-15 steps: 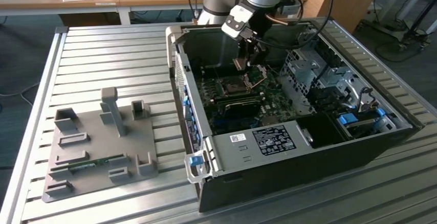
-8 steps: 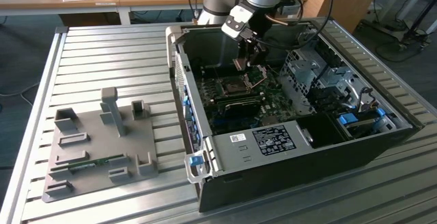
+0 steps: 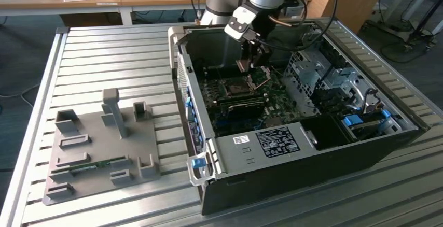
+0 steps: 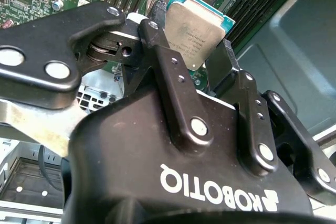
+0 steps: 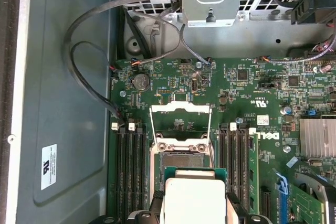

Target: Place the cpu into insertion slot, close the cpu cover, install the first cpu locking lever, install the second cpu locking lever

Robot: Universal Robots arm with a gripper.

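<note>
Black end effector point(image 4: 190, 38) pinching small flat square silver-topped cpu point(image 5: 194, 200) near small square dark insertion slot point(image 5: 184, 158); hinged silver cpu cover point(image 5: 180, 116) raised. Cpu unseated; all four steps outstanding.

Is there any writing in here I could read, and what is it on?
Maker's name, white, on the body of the gripper.
Maker's name, white, on the motherboard.
Engraving on the cpu: too fine to read.
White sticker on the case wall: too small.
Label on the grey cover: too small.
</note>
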